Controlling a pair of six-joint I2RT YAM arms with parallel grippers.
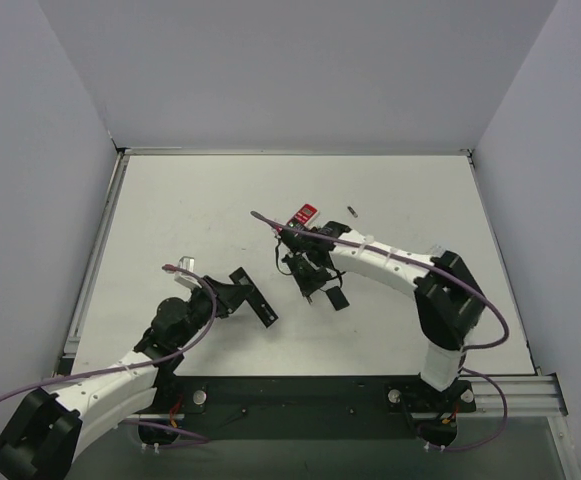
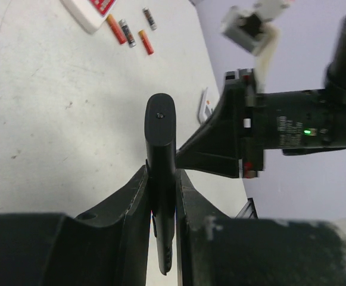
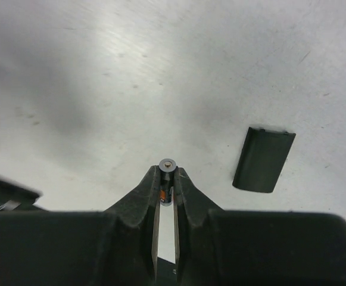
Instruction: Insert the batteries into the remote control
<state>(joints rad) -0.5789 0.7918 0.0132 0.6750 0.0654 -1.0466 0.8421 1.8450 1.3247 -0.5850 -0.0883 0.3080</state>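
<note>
We see the left gripper (image 2: 162, 174) closed tight on the black remote (image 2: 161, 128), its fingers pressed to both long sides; in the left wrist view the remote stands edge-on, so its face and battery bay are hidden from us and both its ends show, above and below the fingertips; in the top view the remote (image 1: 255, 297) juts from the left gripper (image 1: 232, 297) above the table (image 1: 170, 200), and we cannot tell whether it touches the surface. To the right of the remote, near but apart, the right gripper (image 3: 168, 176) is almost fully closed, pinching one battery (image 3: 167, 163) upright; only the metal end cap and a sliver of orange show, the rest being covered by the fingers; from above, this battery cannot be seen under the right gripper (image 1: 310, 275). A black cover (image 3: 263, 159) lies flat on the table to the right of the remote, beside the held battery. Beyond the remote's far end lie four loose batteries (image 2: 115, 28), close together, next to the red-and-white remote (image 2: 92, 9), which is cut off by the frame edge. A pale object (image 2: 205, 104) is mostly hidden behind the right arm (image 2: 292, 128); we cannot tell what it is.
</note>
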